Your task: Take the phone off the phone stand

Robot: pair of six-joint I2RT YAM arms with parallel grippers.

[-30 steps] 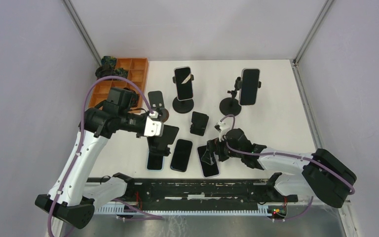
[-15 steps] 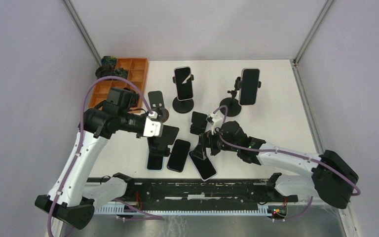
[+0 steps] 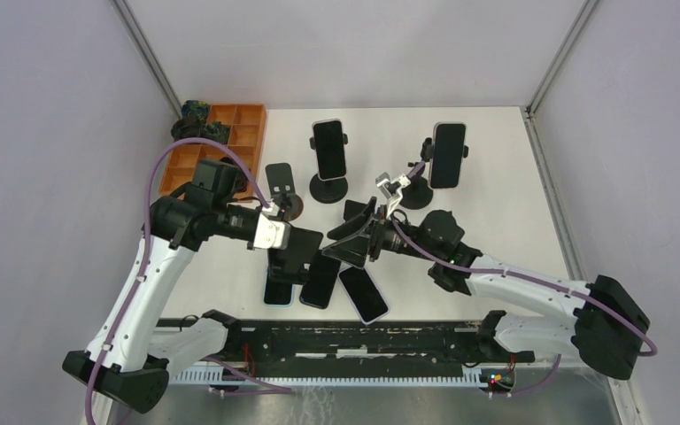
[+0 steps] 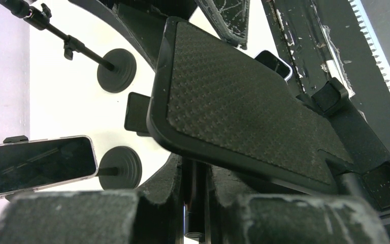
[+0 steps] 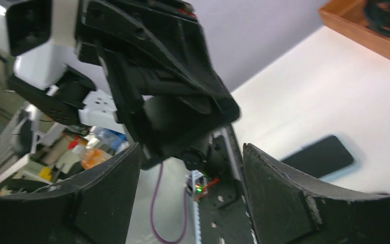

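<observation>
Phone is off the stand and lies flat on the table, dark screen up, at 6 o'clock near the front edge. Its long axis runs 11 to 5 o'clock in the top view. Any marking on the glass is too small to read.

Phone stand sits just at 9 o'clock of the phone. Its plate is bare, with a dimpled rubber face and no legible lettering. Raised lip pads sit at the plate's low end. Cannot tell whether its foot touches the table.

Left gripper is narrow, clamped on the phone stand's stem below the plate.

Right gripper is spread wide with nothing between the fingers. It hangs just at 12 o'clock of the phone, apart from it, and faces the stand.

Two more phones lie side by side at 9 o'clock of the phone, partly under the stand. Toward 12 o'clock, two clamp mounts each carry an upright phone. Orange compartment tray is in the 10 o'clock corner.
</observation>
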